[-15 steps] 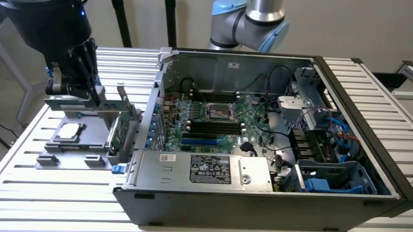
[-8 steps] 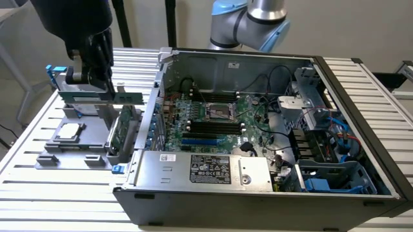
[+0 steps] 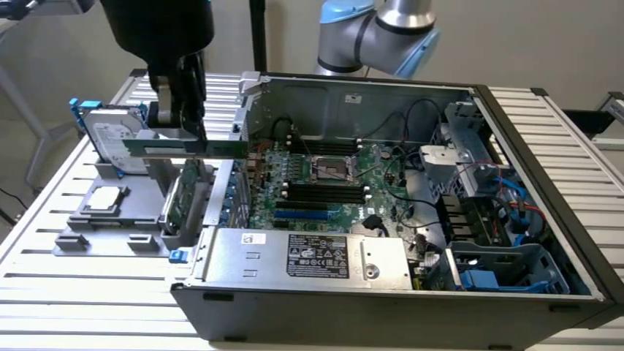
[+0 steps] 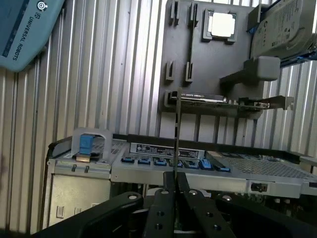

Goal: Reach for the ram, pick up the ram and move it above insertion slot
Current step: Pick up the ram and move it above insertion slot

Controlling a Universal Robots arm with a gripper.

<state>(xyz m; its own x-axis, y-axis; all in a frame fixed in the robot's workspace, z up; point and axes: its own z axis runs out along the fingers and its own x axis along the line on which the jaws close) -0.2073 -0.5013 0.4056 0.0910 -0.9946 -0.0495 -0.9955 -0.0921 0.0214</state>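
Gripper [image 3: 185, 121] pinches the ram [image 3: 183, 149], lifted off the grey holder [image 3: 107, 219] beside the open computer case [image 3: 390, 292]. Carry step underway; ram needs aligning over the motherboard slots [image 3: 326, 194].

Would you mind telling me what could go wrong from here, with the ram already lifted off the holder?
1. The gripper pinches the ram only along its thin top edge, so it might tilt or slip.
2. The ram hangs beside the computer case wall and could clip it.
3. The expansion card stands just beneath it; a dip could strike it.
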